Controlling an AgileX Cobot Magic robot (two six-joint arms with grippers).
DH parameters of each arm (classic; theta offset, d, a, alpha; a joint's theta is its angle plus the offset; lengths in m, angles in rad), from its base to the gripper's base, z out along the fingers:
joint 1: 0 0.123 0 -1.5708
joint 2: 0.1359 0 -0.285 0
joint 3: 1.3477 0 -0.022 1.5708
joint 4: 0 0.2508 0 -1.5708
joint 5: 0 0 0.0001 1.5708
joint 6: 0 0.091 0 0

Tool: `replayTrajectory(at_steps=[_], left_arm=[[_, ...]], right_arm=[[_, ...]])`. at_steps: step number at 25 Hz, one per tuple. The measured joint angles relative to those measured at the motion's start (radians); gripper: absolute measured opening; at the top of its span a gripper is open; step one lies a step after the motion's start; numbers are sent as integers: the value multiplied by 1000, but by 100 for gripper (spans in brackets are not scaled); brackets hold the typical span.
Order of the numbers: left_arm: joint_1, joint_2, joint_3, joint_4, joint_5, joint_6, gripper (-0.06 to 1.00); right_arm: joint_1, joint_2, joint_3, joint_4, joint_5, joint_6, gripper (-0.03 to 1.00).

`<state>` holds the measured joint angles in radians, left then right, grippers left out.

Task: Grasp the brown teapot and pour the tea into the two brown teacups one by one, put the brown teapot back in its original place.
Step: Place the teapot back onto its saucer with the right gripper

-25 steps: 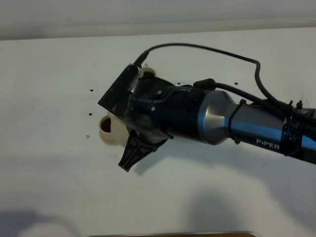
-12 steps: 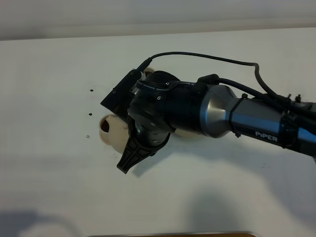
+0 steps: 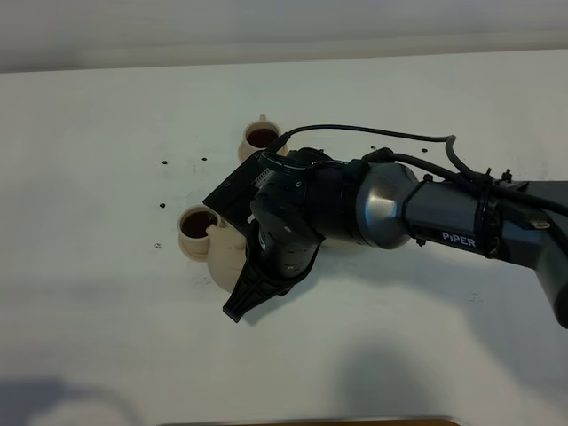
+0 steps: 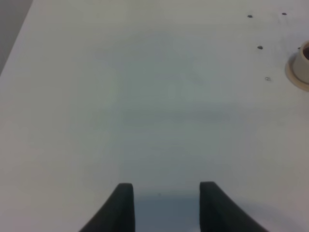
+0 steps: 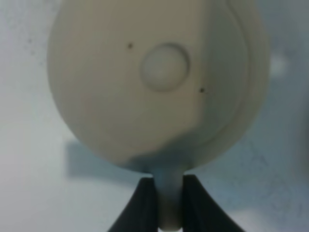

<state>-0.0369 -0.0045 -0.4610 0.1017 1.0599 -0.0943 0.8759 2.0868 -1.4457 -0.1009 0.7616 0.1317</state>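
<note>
On the white surface (image 3: 98,266), seen from high up, the right arm (image 3: 426,217) is reaching across the middle and covering most of the brown teapot (image 3: 226,262). Only a pale edge of the pot is peeking out beside the arm. Two teacups are standing near it, both full of dark tea: the near teacup (image 3: 199,229) is sitting just beside the pot, and the far teacup (image 3: 262,136) is sitting behind the arm.

The left wrist view is showing what the high view is not: the left end effector (image 4: 166,205) is hanging over bare surface, well apart from the pot, holding nothing. Its two dark fingers are showing a gap. One cup saucer (image 4: 298,72) is peeking in at the edge.

The right wrist view is looking straight down on the teapot's round lid and knob (image 5: 164,66). The right end effector (image 5: 166,203) is squeezing the pot's thin loop handle (image 5: 167,193) between its fingers.
</note>
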Motion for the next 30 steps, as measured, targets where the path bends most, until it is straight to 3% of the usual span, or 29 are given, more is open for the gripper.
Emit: replayTrajectory(at_steps=[10,21,30], left_arm=[[0,0,0,0,0,0,31],[0,0,0,0,0,1,31],[0,0,0,0,0,1,31]], right_arm=[[-7,-124,7,-39,44,-22,12],[-280,-172,7,22,45,-21,12],[-308,-169,93,83,21,-27,12]])
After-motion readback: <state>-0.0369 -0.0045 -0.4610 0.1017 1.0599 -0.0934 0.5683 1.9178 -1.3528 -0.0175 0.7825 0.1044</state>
